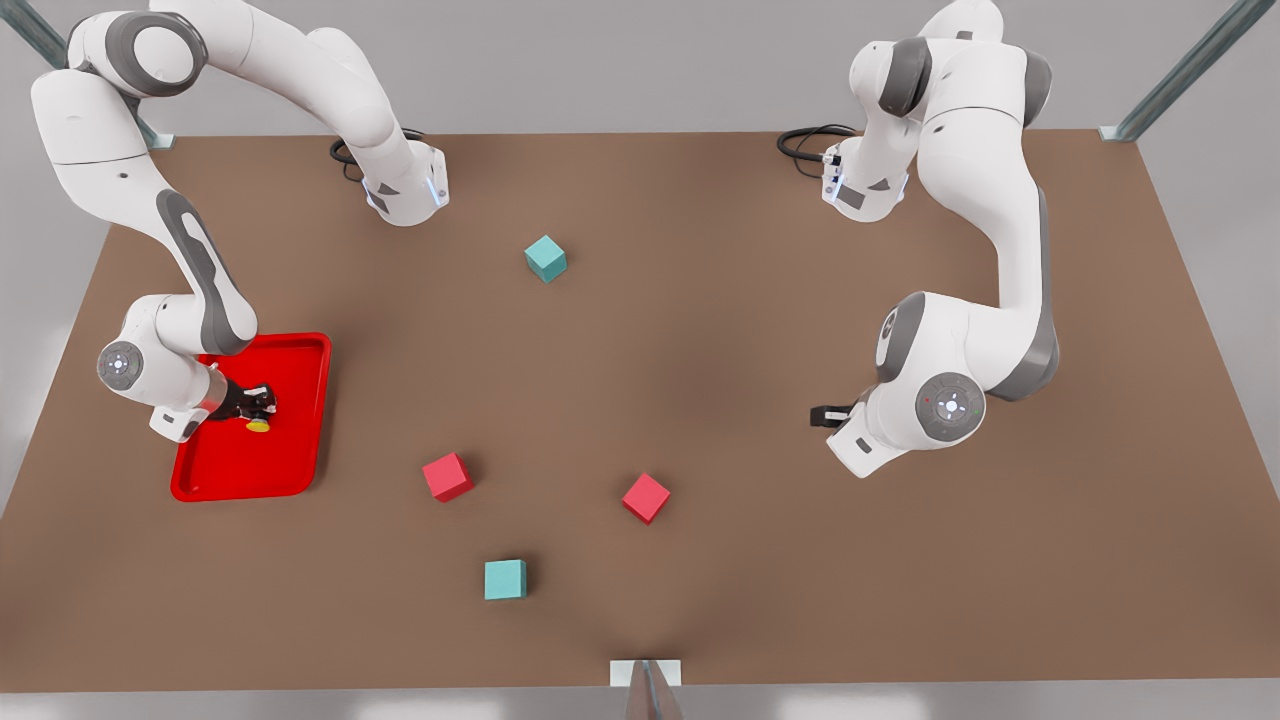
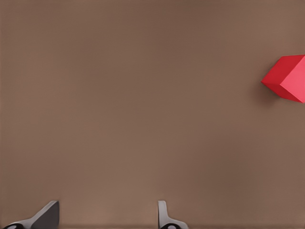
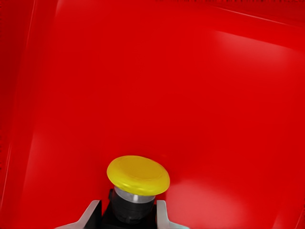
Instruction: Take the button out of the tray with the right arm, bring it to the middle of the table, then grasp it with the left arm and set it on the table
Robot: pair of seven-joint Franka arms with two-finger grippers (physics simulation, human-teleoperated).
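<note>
Fingers (image 3: pixel 93 212) of the right gripper (image 1: pixel 258 408) stood one on each side of the button's black base, closed against it below the yellow cap, so the cap remained free and the grasp bore on the narrower body. The button (image 3: pixel 137 183) was inside the tray (image 1: pixel 300 350), near its middle; whether it rested on the tray floor or was raised just clear of it could not be determined. The right arm (image 1: pixel 190 270) reached down over the tray's rim on the side away from the table's middle, which kept the wrist clear of the side through which the button would be carried out.

Judged from this, extraction from the tray was the step in hand, with transfer and handover not yet done.

Well away from the tray, across the table (image 1: pixel 700 350), the left gripper (image 2: pixel 105 217) waited low over bare tabletop with its fingers spread apart and empty, ready to receive. A red cube (image 2: pixel 288 78) lay near it. Two teal cubes (image 1: pixel 545 258) and a second red cube (image 1: pixel 447 476) lay between the tray and the waiting arm, close to the likely carrying path.
</note>
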